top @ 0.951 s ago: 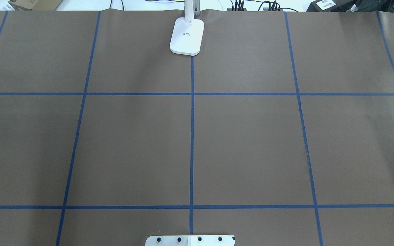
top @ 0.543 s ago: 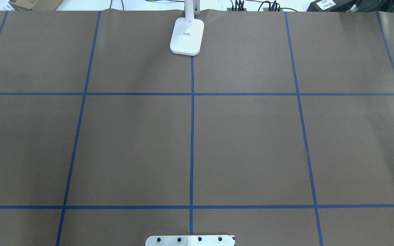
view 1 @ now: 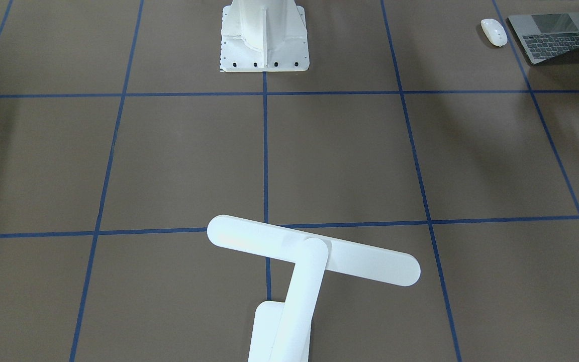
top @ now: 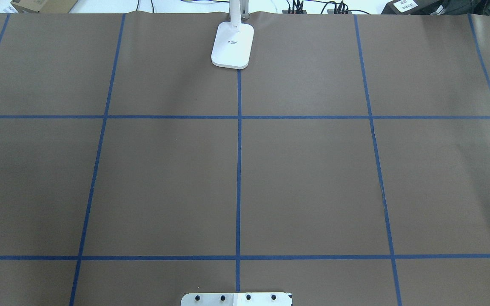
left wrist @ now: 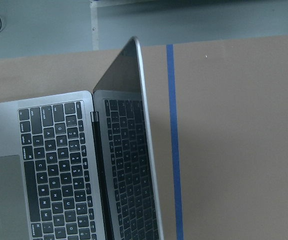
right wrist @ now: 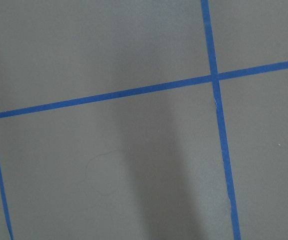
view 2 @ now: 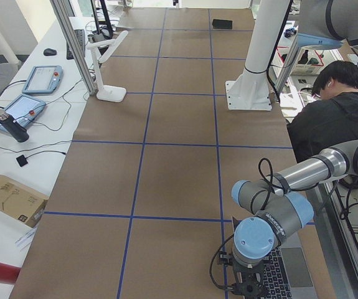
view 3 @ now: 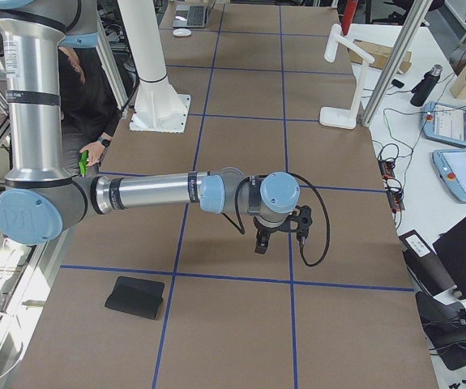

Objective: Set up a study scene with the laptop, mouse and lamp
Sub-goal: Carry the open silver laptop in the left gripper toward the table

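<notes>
The laptop [view 1: 556, 35] lies open at the table's corner on my left side, and the white mouse [view 1: 493, 31] sits just beside it. The left wrist view looks straight down on the laptop's [left wrist: 53, 165] black keys and raised lid. My left gripper [view 2: 247, 288] hangs over the laptop [view 2: 287, 274]; I cannot tell whether it is open or shut. The white lamp [view 1: 313, 256] stands at the far middle edge, base [top: 233, 44] flat on the paper. My right gripper [view 3: 281, 237] hovers over bare brown table; it is open.
A white bolted pedestal [view 1: 264, 35] stands at the robot's side. A black square mat [view 3: 135, 297] lies near my right arm. A person [view 2: 331, 112] sits beside the table. Tablets, cables and a bottle [view 2: 12, 126] lie on the white bench past the far edge.
</notes>
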`<state>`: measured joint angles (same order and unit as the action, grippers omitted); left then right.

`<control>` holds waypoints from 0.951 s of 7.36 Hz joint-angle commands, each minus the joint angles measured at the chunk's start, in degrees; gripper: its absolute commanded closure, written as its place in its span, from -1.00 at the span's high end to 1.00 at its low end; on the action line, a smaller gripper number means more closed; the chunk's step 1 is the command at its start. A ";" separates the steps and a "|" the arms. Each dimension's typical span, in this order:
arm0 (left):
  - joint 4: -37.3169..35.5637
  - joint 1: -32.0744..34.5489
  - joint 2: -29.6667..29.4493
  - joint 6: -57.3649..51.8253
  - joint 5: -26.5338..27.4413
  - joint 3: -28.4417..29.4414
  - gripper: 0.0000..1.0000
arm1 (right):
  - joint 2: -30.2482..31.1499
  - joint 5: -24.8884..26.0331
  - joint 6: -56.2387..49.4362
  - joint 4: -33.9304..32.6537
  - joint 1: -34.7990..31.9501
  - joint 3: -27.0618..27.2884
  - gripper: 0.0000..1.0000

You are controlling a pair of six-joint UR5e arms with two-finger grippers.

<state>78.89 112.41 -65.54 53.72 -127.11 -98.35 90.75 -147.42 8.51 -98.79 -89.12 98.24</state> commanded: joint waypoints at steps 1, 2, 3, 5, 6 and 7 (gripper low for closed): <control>0.56 -0.09 0.06 -0.19 -0.07 1.67 1.00 | 0.22 -1.47 0.01 0.00 0.00 0.02 1.00; 0.57 -0.09 0.06 -0.45 -0.07 1.94 1.00 | 0.13 -1.47 0.10 0.00 0.00 -0.07 1.00; 0.57 -0.09 0.23 -0.45 -0.07 2.20 1.00 | 0.04 -1.38 0.19 0.00 0.00 -0.07 1.00; 0.48 0.00 0.50 -0.45 -0.50 2.81 1.00 | 0.13 -1.47 0.19 0.00 0.00 0.02 1.00; 0.48 -0.09 0.50 -0.45 -1.46 3.51 1.00 | 0.13 -1.47 0.10 0.00 0.00 0.02 1.00; 0.57 -0.09 0.50 -0.54 -1.56 3.96 1.00 | 0.22 -1.47 0.10 0.00 0.00 0.11 1.00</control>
<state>79.39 112.35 -65.08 53.24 -128.21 -95.05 90.89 -148.88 8.65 -98.79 -89.12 98.28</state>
